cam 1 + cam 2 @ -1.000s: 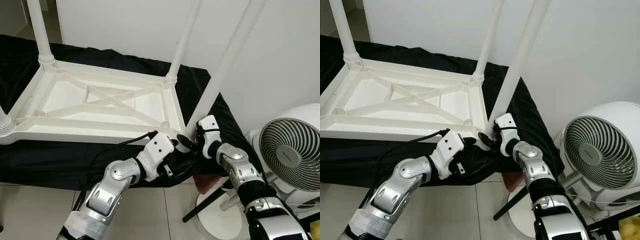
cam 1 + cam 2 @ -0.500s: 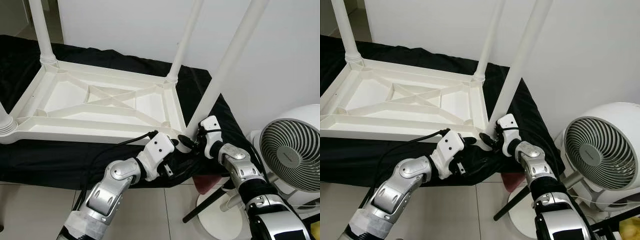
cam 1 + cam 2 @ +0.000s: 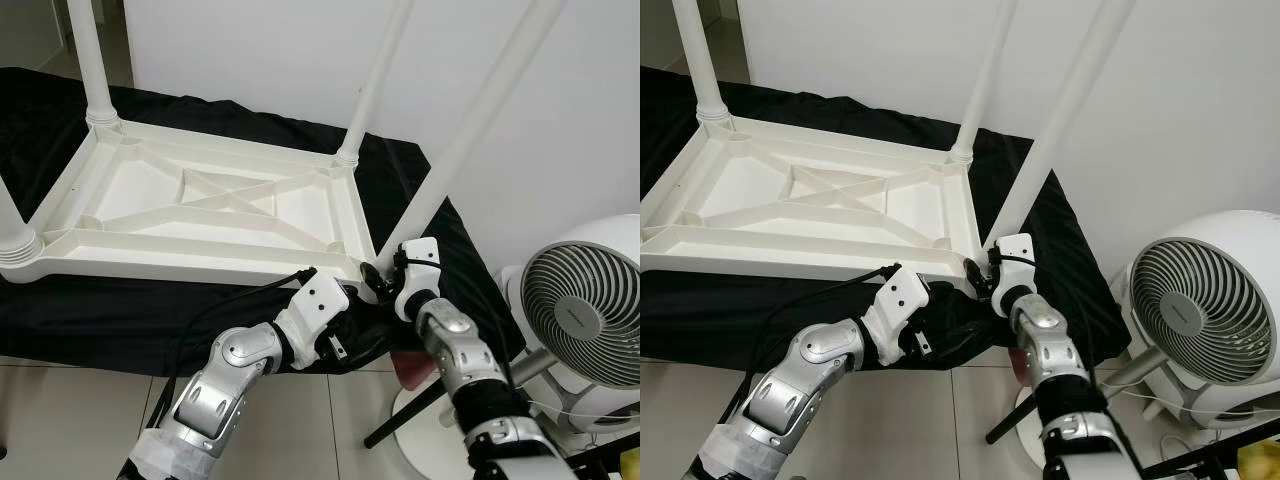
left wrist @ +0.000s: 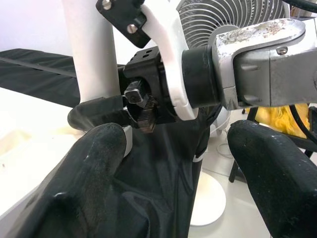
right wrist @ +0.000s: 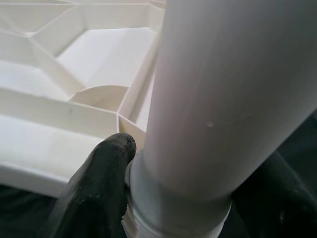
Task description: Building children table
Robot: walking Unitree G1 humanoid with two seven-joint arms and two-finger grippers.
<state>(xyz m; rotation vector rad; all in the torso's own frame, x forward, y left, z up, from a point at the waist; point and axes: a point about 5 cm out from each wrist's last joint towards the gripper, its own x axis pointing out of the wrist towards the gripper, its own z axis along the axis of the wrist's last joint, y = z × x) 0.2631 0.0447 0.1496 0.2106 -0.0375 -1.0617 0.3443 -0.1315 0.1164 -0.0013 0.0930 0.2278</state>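
The white children's table (image 3: 200,215) is laid upside down on a black cloth (image 3: 120,320), its ribbed underside facing up. Legs are seen standing at its far left (image 3: 95,60) and far right (image 3: 375,85) corners, and a third at the near left corner (image 3: 12,225). The fourth leg (image 3: 470,130) is held leaning at the near right corner, its foot at the socket. The right gripper (image 5: 176,193) is clamped around the base of this leg, one black finger (image 5: 99,183) pressed on each side just above the threaded collar. The left gripper (image 4: 173,168) is held just beside it below the table's near edge, its fingers (image 4: 94,168) spread apart with nothing between them. A white fan (image 3: 580,310) is seen on the floor to the right. Compared with a second ago, the right forearm has been drawn in closer under the corner and the leg is tilted slightly more to the right; the grip is unchanged, and the left gripper has barely shifted.
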